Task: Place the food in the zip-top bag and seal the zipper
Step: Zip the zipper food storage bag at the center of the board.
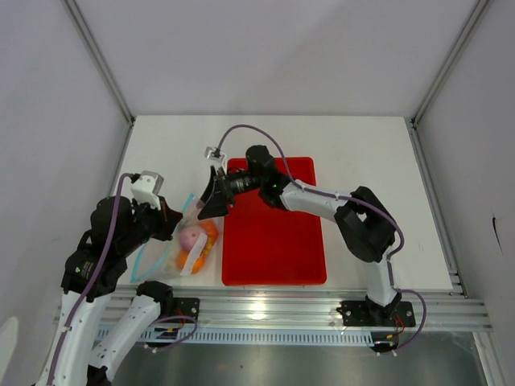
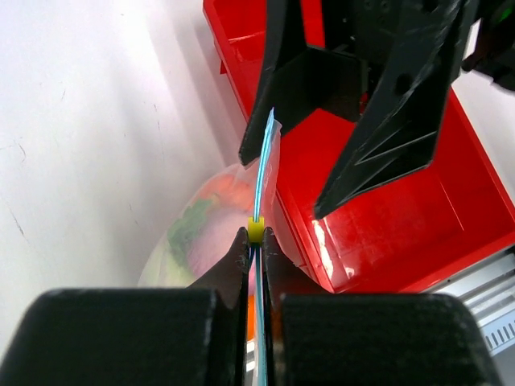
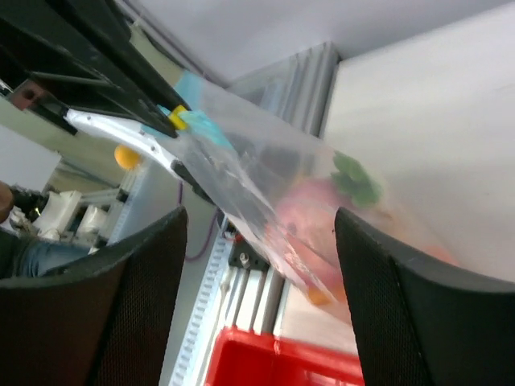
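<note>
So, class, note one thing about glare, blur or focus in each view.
Top external: evenly lit and sharp, with glare on the metal rail. Left wrist: a bright reflection on the red tray; the left gripper is blurred up close. Right wrist: the food looks hazy through the zip-top bag.

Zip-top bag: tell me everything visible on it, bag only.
The small clear floppy plastic zip-top bag sits left of the red rectangular tray, bulging with toy food: pink, orange and green shapes show through the film. Its thin blue zipper strip stands on edge and carries a small yellow tab. The left gripper has its fingers shut on the strip right at that tab. The strip's far end reaches between the open fingers of the right gripper; whether they touch it is unclear.
</note>
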Motion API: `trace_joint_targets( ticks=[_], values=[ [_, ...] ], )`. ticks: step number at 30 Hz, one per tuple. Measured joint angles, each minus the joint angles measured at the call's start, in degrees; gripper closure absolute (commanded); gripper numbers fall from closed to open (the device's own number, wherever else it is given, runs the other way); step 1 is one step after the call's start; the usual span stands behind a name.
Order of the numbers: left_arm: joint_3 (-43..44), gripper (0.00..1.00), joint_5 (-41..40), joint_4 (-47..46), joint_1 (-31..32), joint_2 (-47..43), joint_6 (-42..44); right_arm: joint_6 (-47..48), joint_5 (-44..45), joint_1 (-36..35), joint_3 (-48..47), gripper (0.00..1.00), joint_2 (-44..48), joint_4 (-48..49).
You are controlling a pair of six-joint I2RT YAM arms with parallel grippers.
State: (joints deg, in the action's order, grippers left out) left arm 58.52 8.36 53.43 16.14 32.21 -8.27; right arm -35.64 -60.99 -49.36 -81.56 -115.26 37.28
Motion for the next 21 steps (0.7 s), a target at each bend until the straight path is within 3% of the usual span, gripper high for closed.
trace_joint_targets(
  ticks=[3,6,16,21],
  values=[
    [0.22,0.99,0.61,0.13,0.00,0.17,0.37,13.14,0.70,-0.72,-6.29,0.25,0.31,-17.79],
    [0.24,0.99,1.16,0.20,0.00,0.26,0.39,21.59,0.59,-1.03,-10.21,0.25,1.03,-28.35],
    [0.24,0.99,2.43,0.42,0.00,0.35,0.42,34.73,-3.87,-1.44,-23.39,0.46,-0.72,-48.00],
    [0.24,0.99,2.89,0.55,0.00,0.44,0.46,37.13,-5.18,-2.78,-26.08,0.49,-2.08,-52.22]
  ],
)
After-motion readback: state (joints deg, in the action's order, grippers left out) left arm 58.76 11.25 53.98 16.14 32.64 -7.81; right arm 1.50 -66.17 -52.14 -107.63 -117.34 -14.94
